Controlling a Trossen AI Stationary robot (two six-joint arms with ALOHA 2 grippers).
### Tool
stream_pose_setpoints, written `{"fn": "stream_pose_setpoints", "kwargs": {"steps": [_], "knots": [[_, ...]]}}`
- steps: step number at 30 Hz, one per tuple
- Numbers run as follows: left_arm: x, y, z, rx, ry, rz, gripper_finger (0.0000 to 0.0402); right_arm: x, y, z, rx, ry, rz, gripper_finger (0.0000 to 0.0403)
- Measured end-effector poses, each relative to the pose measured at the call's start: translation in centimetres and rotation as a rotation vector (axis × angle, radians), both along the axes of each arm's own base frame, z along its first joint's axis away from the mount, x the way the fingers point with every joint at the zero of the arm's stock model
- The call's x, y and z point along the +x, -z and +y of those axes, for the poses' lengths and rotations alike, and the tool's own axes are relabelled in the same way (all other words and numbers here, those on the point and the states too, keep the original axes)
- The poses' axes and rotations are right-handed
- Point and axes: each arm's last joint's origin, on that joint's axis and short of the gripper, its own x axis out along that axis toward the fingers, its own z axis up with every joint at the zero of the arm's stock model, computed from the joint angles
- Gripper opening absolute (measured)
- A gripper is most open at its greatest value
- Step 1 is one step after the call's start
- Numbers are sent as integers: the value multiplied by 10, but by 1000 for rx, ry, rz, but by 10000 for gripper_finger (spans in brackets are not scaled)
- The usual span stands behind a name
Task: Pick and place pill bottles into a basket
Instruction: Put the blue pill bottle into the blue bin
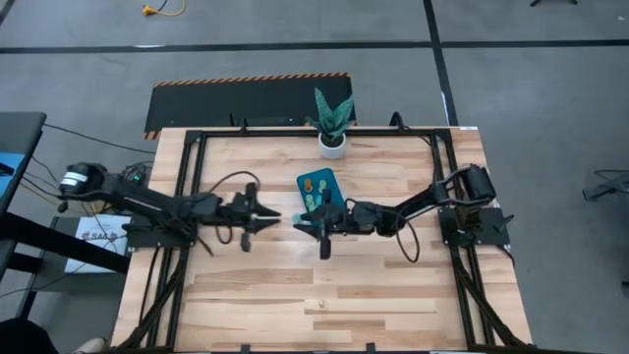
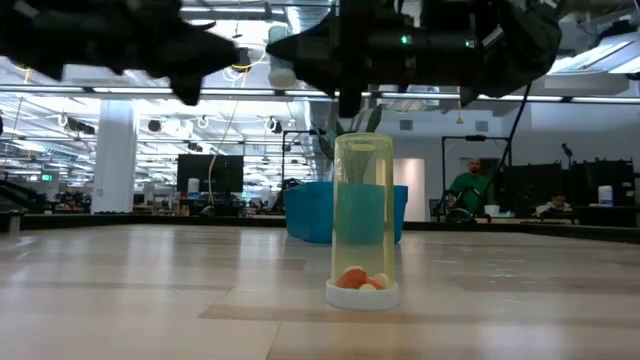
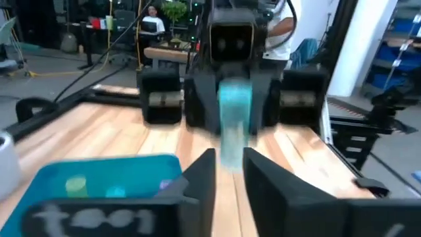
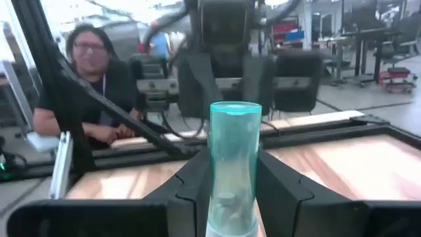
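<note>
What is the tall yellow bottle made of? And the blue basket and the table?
The yellow bottle looks like clear, glossy plastic: you can see pills through it. The basket seems matte, solid teal-blue plastic. The table looks like pale wood planks with visible grain.

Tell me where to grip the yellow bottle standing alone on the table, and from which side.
Grip the yellow bottle mid-tube, likely coming straight down from above. It stands upright on its white cap, so the straight round wall gives the fingers an even hold; the cap flares wider.
</note>
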Motion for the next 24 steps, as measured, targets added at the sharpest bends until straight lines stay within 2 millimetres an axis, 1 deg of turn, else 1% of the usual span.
{"fn": "stream_pose_setpoints", "kwargs": {"steps": [2,4,7,9,16,24], "knots": [[17,-3,0,15,-9,15,89,0,1,2,-25,-12,8,92],[31,-1,0,30,-16,49,110,1,-2,3,-38,-17,-9,92],[45,1,1,36,-25,83,134,0,-1,3,-42,-19,-4,92],[50,2,1,36,-22,92,144,0,-1,3,-49,-19,0,93],[49,-6,2,61,-35,26,152,1,-6,3,-65,-23,-29,92],[38,-18,11,66,-60,34,153,1,-4,2,-77,-10,-7,92]]}}
